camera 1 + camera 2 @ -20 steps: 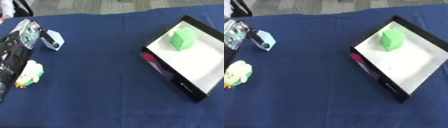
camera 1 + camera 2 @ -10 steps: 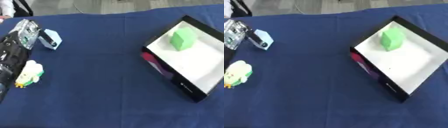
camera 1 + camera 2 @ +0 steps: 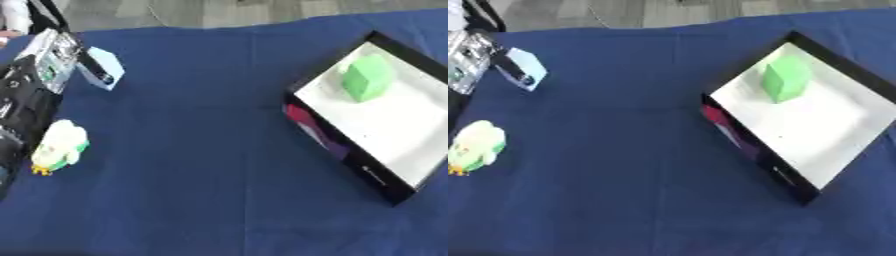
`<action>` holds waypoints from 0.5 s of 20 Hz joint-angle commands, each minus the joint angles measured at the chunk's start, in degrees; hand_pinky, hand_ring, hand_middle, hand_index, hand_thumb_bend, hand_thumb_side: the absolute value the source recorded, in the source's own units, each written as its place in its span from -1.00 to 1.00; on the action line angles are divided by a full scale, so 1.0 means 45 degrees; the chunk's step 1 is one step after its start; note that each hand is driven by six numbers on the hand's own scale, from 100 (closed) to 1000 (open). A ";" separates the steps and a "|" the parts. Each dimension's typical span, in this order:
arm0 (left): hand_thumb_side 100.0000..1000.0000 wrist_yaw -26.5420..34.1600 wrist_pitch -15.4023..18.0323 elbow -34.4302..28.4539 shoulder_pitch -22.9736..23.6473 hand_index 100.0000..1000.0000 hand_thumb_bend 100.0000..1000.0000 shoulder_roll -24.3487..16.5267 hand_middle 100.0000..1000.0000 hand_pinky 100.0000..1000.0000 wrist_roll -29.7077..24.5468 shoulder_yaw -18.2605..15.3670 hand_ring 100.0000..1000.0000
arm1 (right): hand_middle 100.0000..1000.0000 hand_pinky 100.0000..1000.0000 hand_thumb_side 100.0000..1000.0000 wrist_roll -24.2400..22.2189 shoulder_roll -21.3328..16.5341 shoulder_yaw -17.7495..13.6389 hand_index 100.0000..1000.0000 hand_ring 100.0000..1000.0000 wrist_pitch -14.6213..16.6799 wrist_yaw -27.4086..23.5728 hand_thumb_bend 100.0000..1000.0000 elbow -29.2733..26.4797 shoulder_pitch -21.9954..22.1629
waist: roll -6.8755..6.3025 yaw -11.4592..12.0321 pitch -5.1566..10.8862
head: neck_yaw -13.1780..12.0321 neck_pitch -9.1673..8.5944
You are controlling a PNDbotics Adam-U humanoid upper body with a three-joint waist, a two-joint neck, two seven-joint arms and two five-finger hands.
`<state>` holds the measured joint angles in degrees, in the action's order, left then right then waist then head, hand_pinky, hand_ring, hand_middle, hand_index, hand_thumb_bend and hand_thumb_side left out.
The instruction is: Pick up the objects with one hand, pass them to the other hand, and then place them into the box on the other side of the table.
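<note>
Left hand [image 3: 74, 67] at upper left edge, fingers pinched on a pale blue block [image 3: 105, 67]; white-and-green toy [image 3: 59, 145] lies on the blue cloth [image 3: 201, 165] just below it, beside the arm; green block [image 3: 367, 77] sits inside the black-rimmed box [image 3: 350, 155], well apart, far right.

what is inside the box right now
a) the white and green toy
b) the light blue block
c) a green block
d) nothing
c: a green block lies on the white floor of the box, while the light blue block is held in my left gripper and the white and green toy lies on the blue cloth at the far left.
</note>
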<state>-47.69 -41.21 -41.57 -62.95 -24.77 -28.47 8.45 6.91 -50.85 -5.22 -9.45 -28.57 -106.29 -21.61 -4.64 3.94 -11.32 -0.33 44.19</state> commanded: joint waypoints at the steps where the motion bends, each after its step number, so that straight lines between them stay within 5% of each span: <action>1: -1.00 0.0322 -0.0869 -0.1138 -0.0080 -0.10 -0.58 -0.0652 0.26 0.60 -0.0626 0.0085 0.49 | 0.72 1.00 -0.72 0.0026 -0.0372 -0.0240 0.93 0.92 0.0083 -0.0065 -0.68 -0.0186 -0.0081 | 0.0118 0.0022 0.0331 | 0.0068 -0.0017; 10: -1.00 0.2529 -0.0709 -0.4596 0.1215 -0.12 -0.90 -0.1182 0.16 0.51 0.0970 0.0317 0.44 | 0.72 1.00 -0.72 0.0029 -0.0436 -0.0260 0.93 0.92 0.0183 -0.0105 -0.62 -0.0469 -0.0059 | 0.0243 0.0047 0.0385 | 0.0329 -0.0124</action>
<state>-37.81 -43.63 -59.45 -56.67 -27.63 -24.48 9.87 7.05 -50.85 -5.54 -8.99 -28.87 -107.26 -21.33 -4.55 4.02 -11.28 0.84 44.17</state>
